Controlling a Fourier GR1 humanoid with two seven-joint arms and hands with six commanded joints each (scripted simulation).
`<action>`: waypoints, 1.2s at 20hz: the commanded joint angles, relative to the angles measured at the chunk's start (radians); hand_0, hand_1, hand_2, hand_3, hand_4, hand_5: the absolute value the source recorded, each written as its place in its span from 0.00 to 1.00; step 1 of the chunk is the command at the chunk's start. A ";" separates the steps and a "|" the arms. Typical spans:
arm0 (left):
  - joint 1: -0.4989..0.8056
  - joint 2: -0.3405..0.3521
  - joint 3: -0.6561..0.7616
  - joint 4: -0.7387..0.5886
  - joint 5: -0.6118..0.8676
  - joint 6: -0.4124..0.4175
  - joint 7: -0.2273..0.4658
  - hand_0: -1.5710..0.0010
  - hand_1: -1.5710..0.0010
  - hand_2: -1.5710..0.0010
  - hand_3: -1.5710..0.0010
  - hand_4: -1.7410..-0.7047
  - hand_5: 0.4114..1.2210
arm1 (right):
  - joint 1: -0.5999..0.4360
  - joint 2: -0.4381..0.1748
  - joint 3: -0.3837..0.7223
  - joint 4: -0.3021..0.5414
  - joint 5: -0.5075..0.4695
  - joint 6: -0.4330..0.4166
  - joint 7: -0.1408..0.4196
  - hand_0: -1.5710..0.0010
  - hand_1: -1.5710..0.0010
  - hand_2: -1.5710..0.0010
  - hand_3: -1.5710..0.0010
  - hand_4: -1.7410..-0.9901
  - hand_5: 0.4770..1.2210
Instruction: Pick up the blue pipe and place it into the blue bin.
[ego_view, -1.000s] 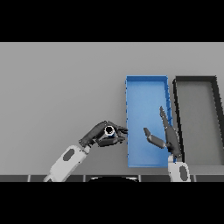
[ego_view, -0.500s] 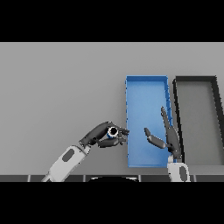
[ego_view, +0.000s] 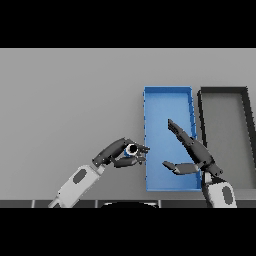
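Dark fingers of the left hand (ego_view: 116, 154) are curled round the blue pipe (ego_view: 131, 149), which shows only as a small ring with a dark bore between the fingertips and the thumb (its length is hidden, so how it is tilted cannot be told). The hand holds it just outside the near left wall of the blue bin (ego_view: 168, 92), with the fingertips almost at that wall. Whether the pipe hangs clear of the grey table (ego_view: 70, 100) or sits on it cannot be made out from this angle.

To the right of that hand, past the bin wall, the right hand (ego_view: 192, 156) hovers over the near end of the bin with its fingers straight and spread, the thumb held apart, holding nothing. It is on its way to meet the held pipe.

Farther out, the bin floor stretches away from both hands and looks bare. Beyond the right hand's outer side stands a black bin (ego_view: 224, 91), beside the blue one.

By my judgement the pick is done and the carry is in hand. The next move calls for the right hand to come over to the left hand and take the pipe from it.
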 joint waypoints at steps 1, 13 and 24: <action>-0.004 0.006 0.003 0.013 -0.006 -0.005 -0.010 0.00 0.00 0.00 0.05 0.00 1.00 | -0.020 -0.014 0.021 -0.022 -0.011 0.018 0.027 1.00 1.00 1.00 1.00 0.56 0.03; 0.012 0.010 0.001 -0.015 0.014 -0.044 -0.033 0.00 0.00 0.00 0.03 0.00 1.00 | -0.369 0.044 0.237 0.030 -0.013 0.105 0.276 1.00 1.00 1.00 1.00 0.68 0.07; -0.018 0.064 -0.022 -0.011 -0.074 -0.090 0.118 0.48 0.55 0.57 0.58 0.25 1.00 | -0.557 0.166 0.307 0.200 -0.001 0.173 0.320 0.54 0.55 0.53 0.60 0.41 0.06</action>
